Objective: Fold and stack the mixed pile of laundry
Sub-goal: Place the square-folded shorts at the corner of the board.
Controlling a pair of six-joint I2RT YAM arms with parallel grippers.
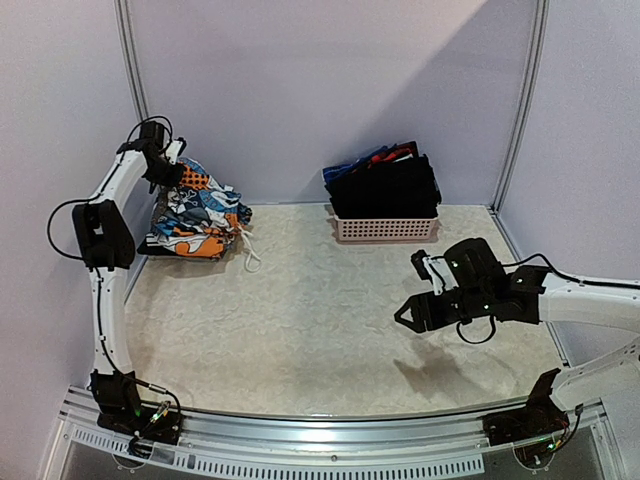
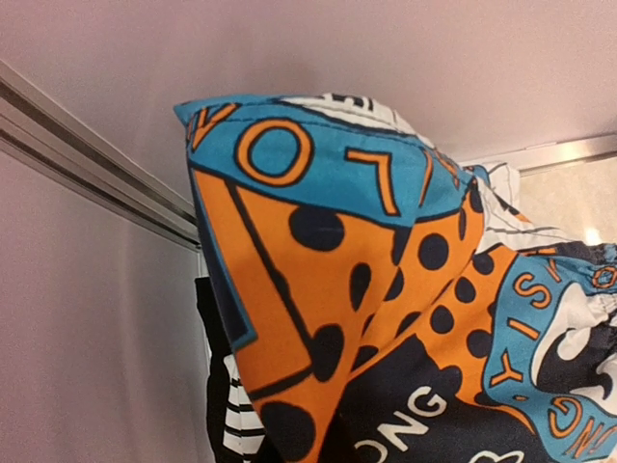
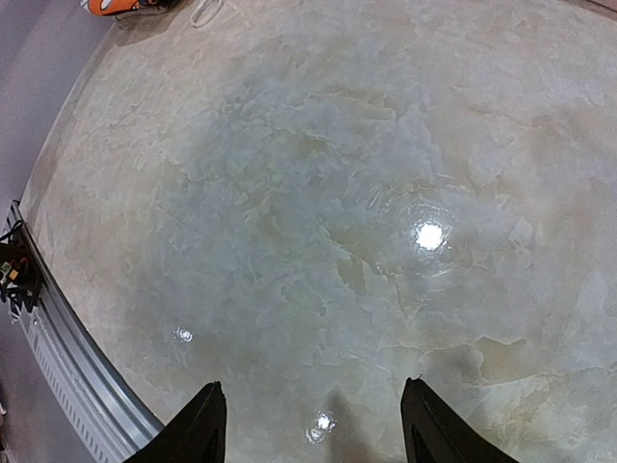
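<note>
Left gripper (image 1: 168, 170), pressed together on the upper edge of the graphic-print garment (image 1: 195, 215), holds it up at 10 o'clock of the worktop (image 1: 300, 330), with the cloth's lower part reaching the surface. Right gripper (image 1: 405, 318), spread and empty, hovers at 4 o'clock. Black garments (image 1: 385, 185), with blue and red bits, fill the pink basket (image 1: 385, 230) at 1 o'clock.

l gripper (image 1: 172, 170) up high, clamped; r gripper (image 3: 310, 386) low, jaws apart.
</note>
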